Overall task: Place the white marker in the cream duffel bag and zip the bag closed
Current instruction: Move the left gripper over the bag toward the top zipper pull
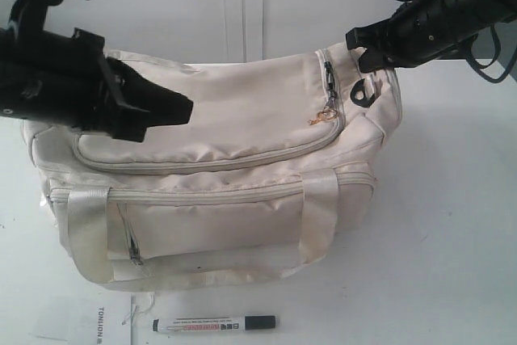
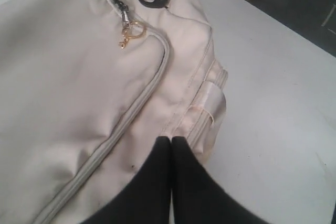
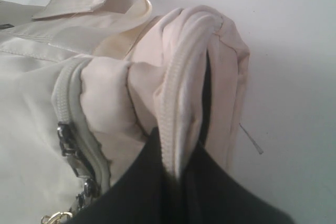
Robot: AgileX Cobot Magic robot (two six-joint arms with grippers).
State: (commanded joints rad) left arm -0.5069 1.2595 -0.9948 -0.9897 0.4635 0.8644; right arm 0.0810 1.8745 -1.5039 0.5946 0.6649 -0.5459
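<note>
1. Right gripper point(image 3: 176, 167) is pinched almost shut on a piped fold at the end of the cream duffel bag point(image 1: 226, 151), just by the dark ring point(image 1: 361, 91).
2. Left gripper point(image 2: 171, 141) has its 2 fingers point(image 2: 155, 182) pressed together with nothing between them, tips over the bag's top beside the curved zip point(image 2: 126, 124).
3. White marker point(image 1: 214, 324) lies flat on the table point(image 1: 452, 240) in front of the bag, outside it and not touching it.
4. Gold zip ring point(image 1: 325, 117) rests on the top flap near the end held by the right gripper.
</note>
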